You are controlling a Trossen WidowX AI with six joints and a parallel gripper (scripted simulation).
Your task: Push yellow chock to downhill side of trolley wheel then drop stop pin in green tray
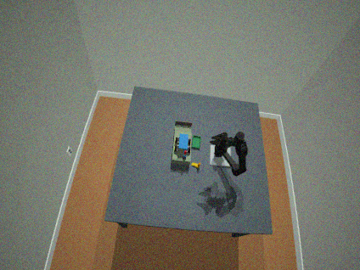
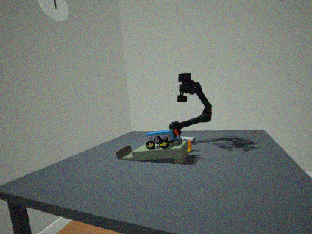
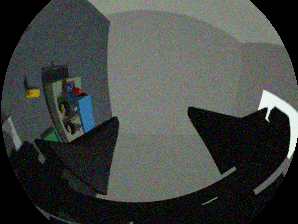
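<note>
end effector (image 1: 217,139) (image 2: 182,98) (image 3: 153,115): wide open, holding nothing, raised above bench (image 1: 149,187) (image 2: 221,184) (image 3: 32,47)
trolley (image 1: 183,142) (image 2: 159,133) (image 3: 86,114): on ramp (image 1: 181,163) (image 2: 160,152) (image 3: 53,107), well apart, lower

Plain grey walls (image 1: 170,47) (image 2: 221,48) (image 3: 150,75) meet at a corner behind a dark blue-grey table (image 1: 149,191) (image 2: 110,188) (image 3: 30,50). White skirting (image 1: 64,195) (image 2: 60,226) edges the orange-brown floor (image 1: 81,178) (image 2: 88,227). A pale round clock (image 2: 60,11), partly cropped, hangs high on the left wall. The light is dim, and shadows darken the tabletop.
</note>
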